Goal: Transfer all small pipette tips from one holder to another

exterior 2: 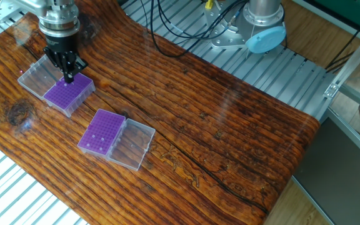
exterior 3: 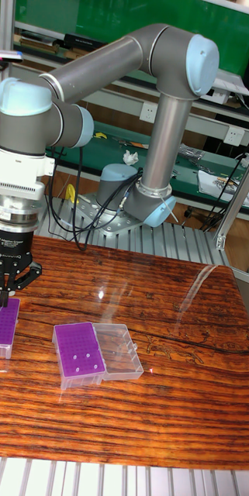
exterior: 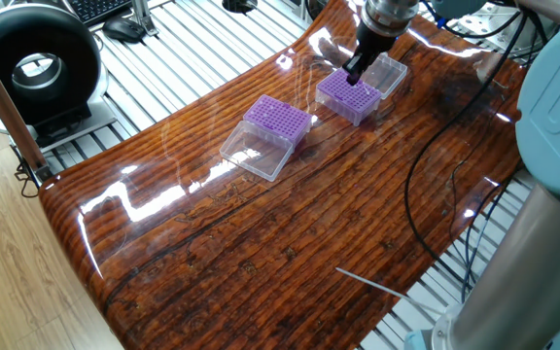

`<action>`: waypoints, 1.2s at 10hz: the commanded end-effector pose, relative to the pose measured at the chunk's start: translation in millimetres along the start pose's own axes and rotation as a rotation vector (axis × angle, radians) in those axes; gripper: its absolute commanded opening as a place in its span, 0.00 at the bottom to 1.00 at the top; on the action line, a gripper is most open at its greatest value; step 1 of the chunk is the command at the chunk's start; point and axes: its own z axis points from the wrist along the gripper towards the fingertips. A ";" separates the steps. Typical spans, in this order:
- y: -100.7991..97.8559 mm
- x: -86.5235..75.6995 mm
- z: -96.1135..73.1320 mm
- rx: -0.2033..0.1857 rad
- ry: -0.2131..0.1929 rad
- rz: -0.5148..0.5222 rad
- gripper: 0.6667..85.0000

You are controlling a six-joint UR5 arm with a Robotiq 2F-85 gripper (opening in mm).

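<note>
Here, the gripper point(exterior 2: 68, 76) hung vertical over the far box point(exterior 2: 69, 92), fingers drawn nearly together at its top; whether they pinched a tip could not be told; the tips point(exterior 3: 84, 358) stood upright as pale dots in the near box point(exterior 3: 78, 354), its clear lid point(exterior 2: 130, 145) open beside.

A glossy wood-grain surface point(exterior: 290, 233) has a thin white tie end from the arm's base sticking out above its edge; a black round fan point(exterior: 35, 66) stands beside the surface.
</note>
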 end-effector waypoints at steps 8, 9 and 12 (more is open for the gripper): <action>0.5 -2.2 1.1 -0.017 -0.024 0.001 0.00; 0.4 -2.4 1.2 -0.017 -0.025 0.000 0.00; 0.3 -2.8 2.8 -0.018 -0.029 -0.003 0.00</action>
